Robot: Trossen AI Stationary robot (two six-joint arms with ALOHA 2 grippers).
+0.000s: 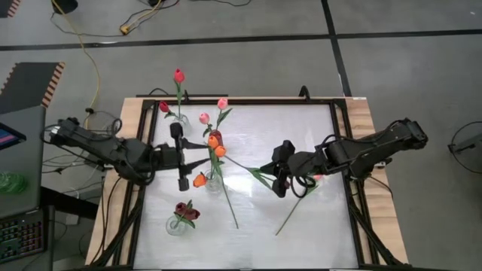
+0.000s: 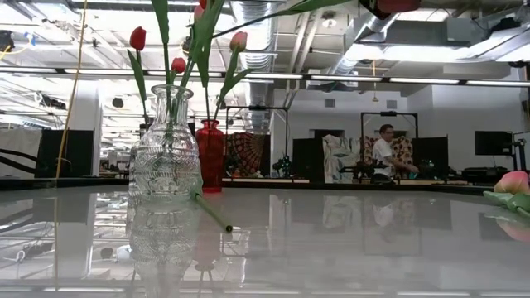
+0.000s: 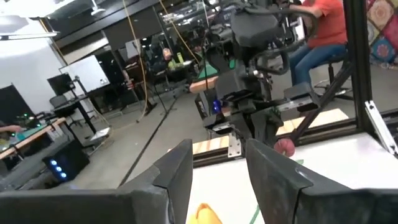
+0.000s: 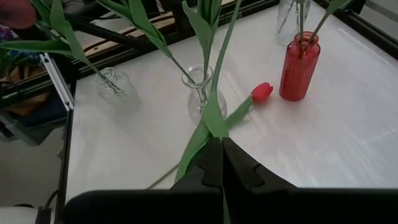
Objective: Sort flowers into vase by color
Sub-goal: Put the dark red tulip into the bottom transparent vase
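Observation:
My right gripper (image 1: 280,179) (image 4: 222,142) is shut on the green stem and leaf of a tulip whose dark red head is right by the gripper. My left gripper (image 1: 192,159) (image 3: 217,149) is open and holds nothing. It is above an orange tulip head (image 3: 205,214) (image 1: 199,181) next to a clear vase (image 1: 215,181) (image 4: 202,94). A pink tulip (image 1: 315,179) (image 2: 513,182) and a red tulip (image 1: 228,203) lie on the table. My right gripper pinches the tulip's stem and leaf (image 4: 214,127) between its two shut fingers, close to the head. The fingers come from the table's right, slanting down. The stem reaches out toward the table's left, its head by my right gripper.
A clear vase with dark maroon tulips (image 1: 181,218) stands near the front left. Another clear vase with red tulips (image 1: 179,117) stands at the far edge, and pink tulips (image 1: 205,118) rise by the red vase. The table's right half (image 1: 331,218) is bare but for the pink tulip lying there.

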